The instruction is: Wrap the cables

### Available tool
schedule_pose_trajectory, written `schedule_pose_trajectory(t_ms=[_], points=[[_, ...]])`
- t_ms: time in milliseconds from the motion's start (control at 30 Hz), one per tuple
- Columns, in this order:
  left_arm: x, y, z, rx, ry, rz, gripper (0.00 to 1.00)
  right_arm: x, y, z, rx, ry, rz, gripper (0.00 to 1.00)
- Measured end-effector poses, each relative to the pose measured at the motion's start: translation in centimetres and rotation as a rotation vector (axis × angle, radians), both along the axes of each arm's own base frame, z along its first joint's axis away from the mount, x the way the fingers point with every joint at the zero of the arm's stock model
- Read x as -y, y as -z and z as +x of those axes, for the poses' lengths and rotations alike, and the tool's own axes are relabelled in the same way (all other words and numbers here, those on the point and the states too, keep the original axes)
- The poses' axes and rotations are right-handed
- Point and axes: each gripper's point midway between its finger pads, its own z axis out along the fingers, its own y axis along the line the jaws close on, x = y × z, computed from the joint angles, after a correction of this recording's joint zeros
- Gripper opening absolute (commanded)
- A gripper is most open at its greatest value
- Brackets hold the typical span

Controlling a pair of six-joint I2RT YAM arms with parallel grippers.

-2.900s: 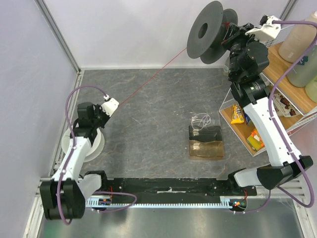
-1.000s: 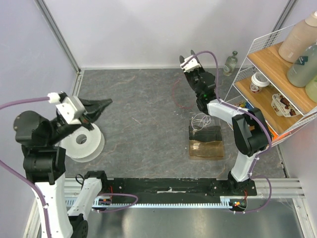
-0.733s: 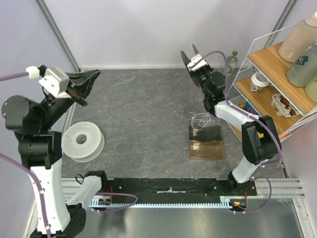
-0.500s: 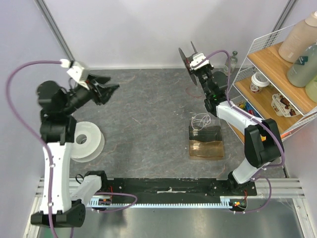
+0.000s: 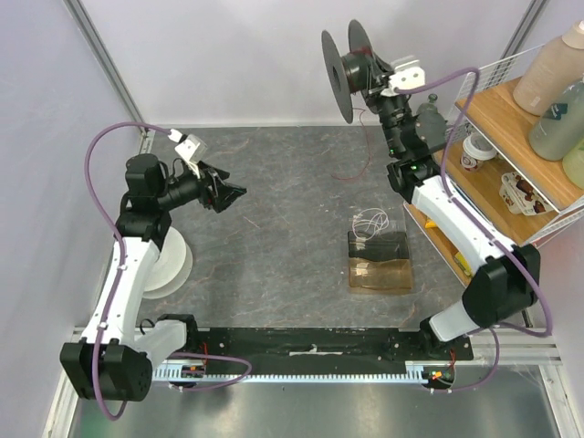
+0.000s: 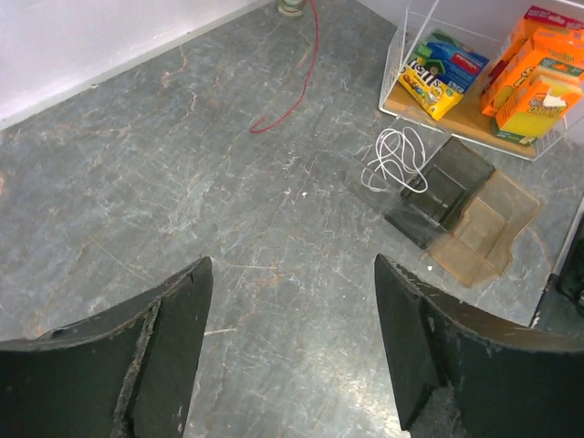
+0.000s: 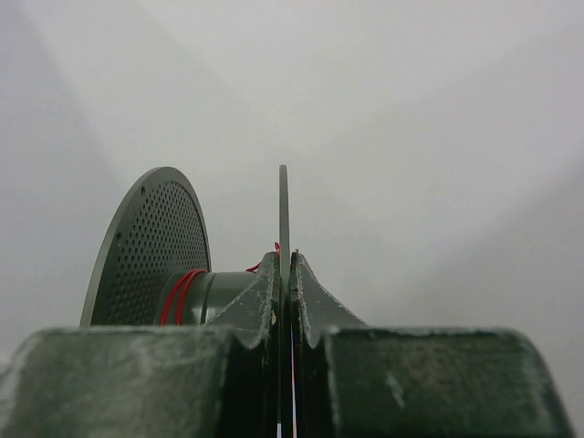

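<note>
The cable is a thin red wire [image 5: 363,128]. It hangs from a dark grey spool [image 5: 339,62] held high at the back, and its loose end curls on the table [image 6: 285,111]. A few red turns lie on the spool's hub [image 7: 178,297]. My right gripper [image 5: 370,73] is shut on the spool's thin near flange [image 7: 283,219], which stands edge-on between the fingers. My left gripper [image 5: 234,193] hovers over the left half of the table, open, with only bare tabletop between its fingers [image 6: 173,310]. It is far from the wire.
A white spool [image 5: 172,265] lies flat under the left arm. A clear box [image 5: 379,260] with a coiled white cord [image 6: 397,160] sits right of centre. A wire shelf [image 5: 506,146] with snacks and bottles stands at the right, and a small bottle [image 5: 429,114] is at the back.
My left gripper has opened and risen from low on the left to higher over the table. The right arm still holds the spool high and the wire now trails below it.
</note>
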Motion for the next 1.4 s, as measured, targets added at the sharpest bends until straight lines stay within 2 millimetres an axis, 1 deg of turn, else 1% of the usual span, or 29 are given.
schedule_pose_trajectory(t_ms=[67, 167, 200, 300, 367, 467, 533, 667, 767, 900, 1033, 1133, 1267, 1333, 1400], points=[[0.4, 0.3, 0.4, 0.028, 0.026, 0.009, 0.83, -0.2, -2.6, -1.8, 0.035, -0.034, 0.045, 0.00], [1.3, 1.3, 0.4, 0.075, 0.073, 0.033, 0.83, -0.3, -6.6, -4.7, 0.088, -0.091, 0.117, 0.00], [1.8, 1.7, 0.4, 0.091, 0.095, 0.044, 0.83, -0.3, -7.7, -5.5, 0.101, -0.107, 0.135, 0.00], [3.4, 2.5, 0.3, 0.131, 0.167, 0.066, 0.84, -0.3, -10.0, -7.5, 0.124, -0.154, 0.189, 0.00], [4.5, 3.0, 0.5, 0.158, 0.209, 0.081, 0.84, -0.4, -11.0, -8.2, 0.127, -0.180, 0.217, 0.00], [5.9, 3.7, 1.1, 0.223, 0.263, 0.111, 0.85, -0.8, -11.8, -8.9, 0.115, -0.218, 0.247, 0.00], [6.5, 4.2, 1.4, 0.255, 0.287, 0.123, 0.89, -1.3, -12.1, -9.2, 0.098, -0.242, 0.263, 0.00], [7.5, 5.1, 2.2, 0.376, 0.356, 0.184, 0.88, -1.9, -13.4, -10.2, 0.087, -0.290, 0.295, 0.00], [8.2, 5.7, 2.1, 0.463, 0.414, 0.233, 0.87, -2.2, -14.6, -11.1, 0.098, -0.327, 0.316, 0.00], [9.1, 6.8, 2.2, 0.503, 0.488, 0.263, 0.87, -2.4, -15.9, -12.2, 0.115, -0.369, 0.334, 0.00], [10.2, 7.7, 2.2, 0.535, 0.551, 0.297, 0.87, -2.6, -16.2, -12.5, 0.109, -0.391, 0.345, 0.00], [10.6, 7.8, 2.5, 0.559, 0.554, 0.306, 0.87, -2.8, -16.4, -12.7, 0.102, -0.403, 0.350, 0.00], [10.6, 6.6, 3.4, 0.631, 0.523, 0.318, 0.87, -2.9, -16.5, -12.8, 0.096, -0.414, 0.353, 0.00], [10.6, 6.4, 3.4, 0.664, 0.531, 0.330, 0.87, -3.1, -16.4, -12.9, 0.091, -0.424, 0.356, 0.00], [10.8, 6.6, 3.1, 0.714, 0.560, 0.357, 0.87, -3.4, -16.4, -13.0, 0.088, -0.433, 0.358, 0.00]])
